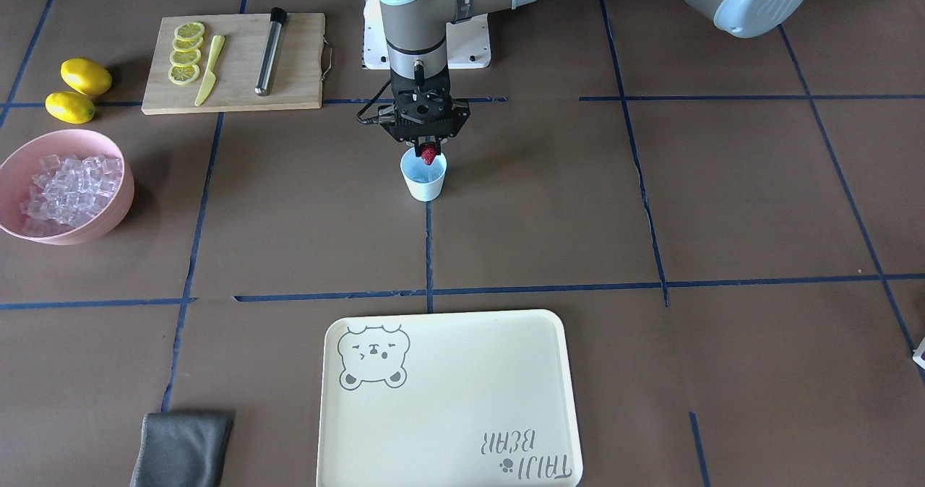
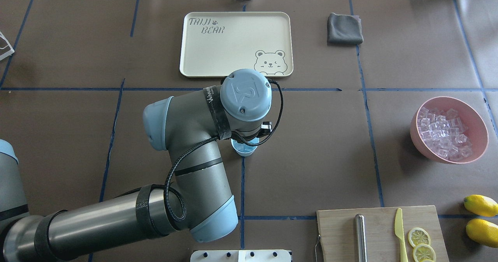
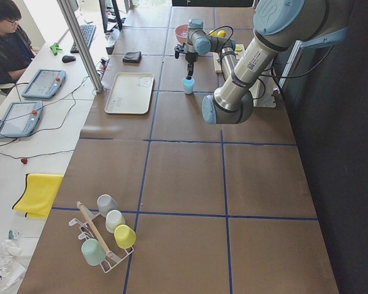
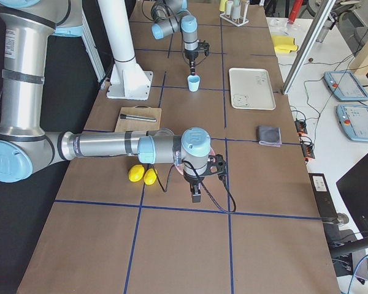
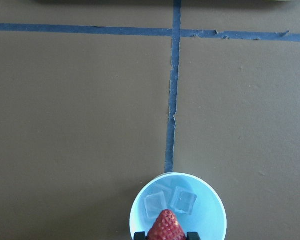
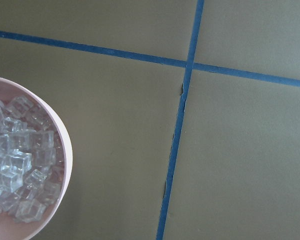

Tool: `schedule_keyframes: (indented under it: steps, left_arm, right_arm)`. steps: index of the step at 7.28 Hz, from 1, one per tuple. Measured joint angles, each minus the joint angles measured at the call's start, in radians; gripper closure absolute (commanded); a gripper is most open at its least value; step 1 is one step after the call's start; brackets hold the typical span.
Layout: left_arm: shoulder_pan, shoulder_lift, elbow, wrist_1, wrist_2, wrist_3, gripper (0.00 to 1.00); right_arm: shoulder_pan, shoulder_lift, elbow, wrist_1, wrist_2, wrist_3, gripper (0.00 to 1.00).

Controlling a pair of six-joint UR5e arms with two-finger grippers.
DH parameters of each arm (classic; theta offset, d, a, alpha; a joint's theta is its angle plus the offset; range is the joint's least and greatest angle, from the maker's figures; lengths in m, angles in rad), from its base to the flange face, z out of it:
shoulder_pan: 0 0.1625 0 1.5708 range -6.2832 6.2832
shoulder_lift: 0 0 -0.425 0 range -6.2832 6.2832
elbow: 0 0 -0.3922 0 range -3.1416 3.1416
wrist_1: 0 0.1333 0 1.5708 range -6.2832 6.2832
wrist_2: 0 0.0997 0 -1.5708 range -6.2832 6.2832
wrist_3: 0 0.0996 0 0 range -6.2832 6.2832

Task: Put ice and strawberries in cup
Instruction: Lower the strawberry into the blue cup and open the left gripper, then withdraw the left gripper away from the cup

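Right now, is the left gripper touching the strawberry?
Touching. The left wrist view shows the strawberry pinched between both fingers of the left gripper, over the cup.

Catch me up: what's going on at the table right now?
The left tool is shut on the strawberry, holding it over the mouth of the cup, which already has two ice cubes in it. The strawberry has not been let go yet. The right tool hangs beside the pink bowl of spare ice; I cannot tell if it is open or shut.
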Motion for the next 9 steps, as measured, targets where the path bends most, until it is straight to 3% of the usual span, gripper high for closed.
schedule_keyframes:
  steps: [7,9]
  left_arm:
    - [-0.002,0.005,-0.015,0.000,-0.001,0.004,0.00]
    - [-0.015,0.087,-0.117,0.019,-0.004,0.085,0.00]
  right_arm:
    - [0.000,0.000,0.000,0.000,0.000,0.000,0.00]
    - [0.000,0.000,-0.002,0.000,0.000,0.000,0.00]
